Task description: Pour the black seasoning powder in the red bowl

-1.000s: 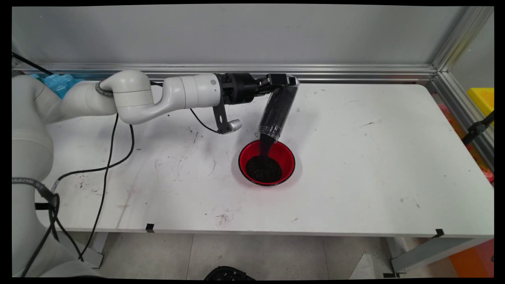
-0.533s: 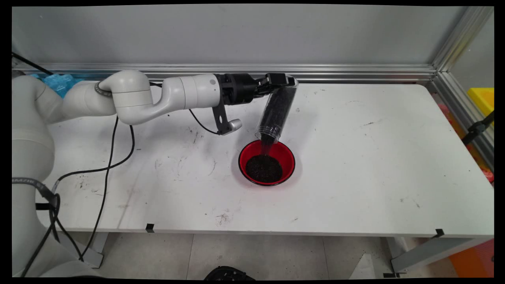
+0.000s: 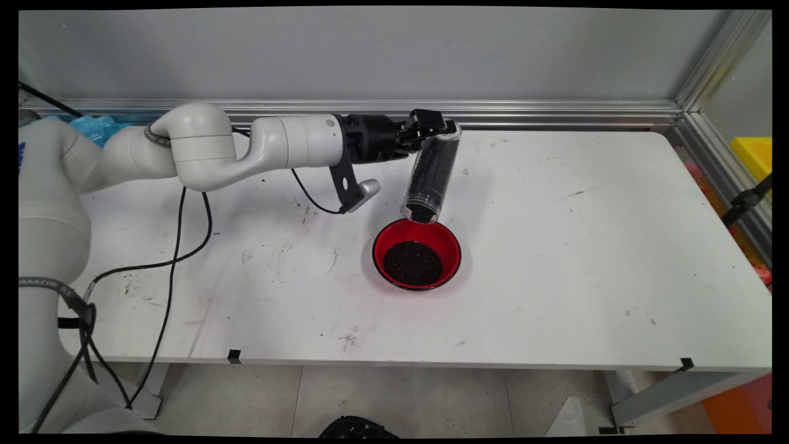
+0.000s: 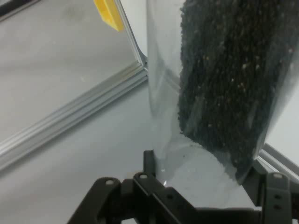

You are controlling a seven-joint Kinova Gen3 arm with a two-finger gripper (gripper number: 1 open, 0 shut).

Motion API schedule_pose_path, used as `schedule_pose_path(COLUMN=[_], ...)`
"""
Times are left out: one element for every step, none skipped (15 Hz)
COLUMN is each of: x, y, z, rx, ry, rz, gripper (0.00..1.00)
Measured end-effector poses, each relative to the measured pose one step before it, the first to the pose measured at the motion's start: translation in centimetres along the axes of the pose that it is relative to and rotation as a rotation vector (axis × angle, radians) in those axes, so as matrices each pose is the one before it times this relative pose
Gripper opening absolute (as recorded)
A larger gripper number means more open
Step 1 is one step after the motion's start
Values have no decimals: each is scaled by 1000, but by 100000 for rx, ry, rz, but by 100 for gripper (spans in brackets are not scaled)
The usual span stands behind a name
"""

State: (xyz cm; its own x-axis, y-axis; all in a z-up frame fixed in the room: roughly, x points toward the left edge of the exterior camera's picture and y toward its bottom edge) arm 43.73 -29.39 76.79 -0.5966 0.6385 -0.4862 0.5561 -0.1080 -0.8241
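One clear plastic tube (image 3: 429,172), mostly packed with dark granules (image 4: 229,79), hangs mouth-down from the gripper (image 3: 439,127), tilted so its open end sits just above the far rim of the red bowl (image 3: 450,237). The fingers (image 4: 273,193) are clenched on the tube's closed upper end; in the hand view the transparent wall sits squarely between them, running away from the fingers toward the top of that picture. Nothing can be seen falling from the mouth right now, and a dark heap already lies in the bowl's middle.

My read on doing this pour well: hold the mouth over the bowl's inside, not its rim, since it sits very near the far edge and any grain that bounces would scatter onto the tabletop (image 3: 585,246). Tip gently; a tube this full could dump in a rush. Hold the grip firm, because the load hangs well below the fingers and a smooth wall could swivel between them.

Outward from the fingers: the bowl lies below and slightly nearer the camera, with a silver camera mount (image 3: 363,190) hanging off the wrist to the fingers' left.
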Motion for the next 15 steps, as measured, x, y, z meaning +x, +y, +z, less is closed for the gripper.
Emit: schedule_pose_path(x=[-72,-78,-80,-112,-153,-166,-177,-216,-233,-243,-273,-272,-232,-144,-238], y=[-195,-179,-140,-161,-193,-224,-206,-282,-277,-243,-284,-303,-255,-165,-236], z=[-103,-119,-102,-134,-165,-179,-181,-235,-287,-282,-348,-356,-313,-201,-357], rx=[-745,-787,-752,-1037,-1108,-994,-982,-1121,-1222,-1107,-1227,-1243,-1151,-760,-1255], ry=[279,258,209,307,434,377,330,408,322,126,134,206,306,227,316], rz=[-2349,-2403,-2201,-2877,-2929,-2677,-2362,-2775,-2785,-2533,-2795,-2760,-2341,-1511,-2360], gripper=[0,0,0,0,0,0,0,0,0,0,0,0,0,0,0])
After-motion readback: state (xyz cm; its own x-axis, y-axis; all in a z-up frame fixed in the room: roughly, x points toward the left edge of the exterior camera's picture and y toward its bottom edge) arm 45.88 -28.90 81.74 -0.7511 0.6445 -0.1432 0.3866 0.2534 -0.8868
